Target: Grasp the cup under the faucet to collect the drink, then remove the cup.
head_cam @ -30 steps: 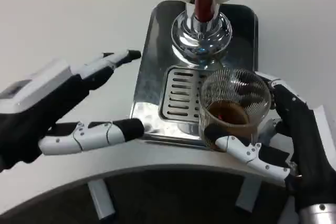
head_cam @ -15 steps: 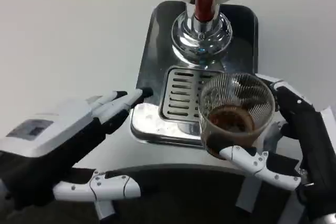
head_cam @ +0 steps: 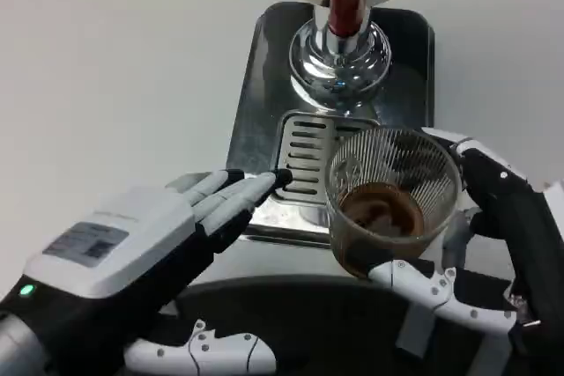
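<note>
The cup [head_cam: 392,195], a ribbed clear glass with brown drink in its bottom, was held by the right hand [head_cam: 493,244] over the near right corner of the steel tray [head_cam: 256,99], in front of the faucet [head_cam: 344,19]. The right fingers wrapped around it. The left hand [head_cam: 145,253] held nothing, its fingers stretched toward the slotted grate [head_cam: 304,151].
</note>
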Available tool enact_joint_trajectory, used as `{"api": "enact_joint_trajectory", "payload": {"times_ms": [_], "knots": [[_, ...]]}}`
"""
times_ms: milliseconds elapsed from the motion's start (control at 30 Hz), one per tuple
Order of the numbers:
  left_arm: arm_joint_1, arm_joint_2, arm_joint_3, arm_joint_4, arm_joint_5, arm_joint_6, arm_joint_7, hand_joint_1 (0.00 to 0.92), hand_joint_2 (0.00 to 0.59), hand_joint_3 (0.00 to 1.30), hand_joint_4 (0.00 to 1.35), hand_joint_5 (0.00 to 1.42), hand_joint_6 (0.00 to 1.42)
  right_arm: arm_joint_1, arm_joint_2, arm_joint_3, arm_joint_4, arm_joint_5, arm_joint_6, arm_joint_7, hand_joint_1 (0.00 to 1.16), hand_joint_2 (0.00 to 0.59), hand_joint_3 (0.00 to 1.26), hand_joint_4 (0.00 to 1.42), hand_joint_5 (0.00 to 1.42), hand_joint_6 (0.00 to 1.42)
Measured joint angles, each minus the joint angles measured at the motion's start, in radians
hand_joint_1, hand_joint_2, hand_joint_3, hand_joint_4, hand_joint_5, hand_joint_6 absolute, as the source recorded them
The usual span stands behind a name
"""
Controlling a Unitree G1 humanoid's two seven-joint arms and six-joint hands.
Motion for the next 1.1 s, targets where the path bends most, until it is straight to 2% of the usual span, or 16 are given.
{"api": "enact_joint_trajectory", "payload": {"times_ms": [167, 400, 733, 1100], "knots": [[0.015, -0.018, -0.001, -0.038, 0.062, 0.054, 0.0, 0.0, 0.076, 0.0, 0.0, 0.0, 0.0, 0.019, -0.013, -0.023, -0.041, 0.03, 0.0, 0.027, 0.83, 0.213, 0.78, 0.87, 1.04, 1.2], [0.059, -0.028, 0.006, -0.091, 0.095, 0.089, -0.005, 0.0, 0.076, 0.0, 0.0, 0.0, 0.0, 0.048, -0.016, -0.019, -0.077, 0.037, 0.0, 0.047, 0.83, 0.213, 0.79, 0.87, 1.05, 1.2], [0.141, -0.036, 0.073, -0.135, 0.085, 0.099, -0.009, 0.0, 0.076, 0.0, 0.0, 0.0, 0.0, 0.066, -0.019, 0.033, -0.086, 0.037, 0.0, 0.075, 0.83, 0.208, 0.79, 0.88, 1.05, 1.21], [0.186, -0.037, 0.128, -0.142, 0.048, 0.084, -0.01, 0.0, 0.076, 0.0, 0.0, 0.0, 0.0, 0.075, -0.03, 0.072, -0.086, 0.035, 0.0, 0.089, 0.83, 0.211, 0.8, 0.88, 1.06, 1.21]]}}
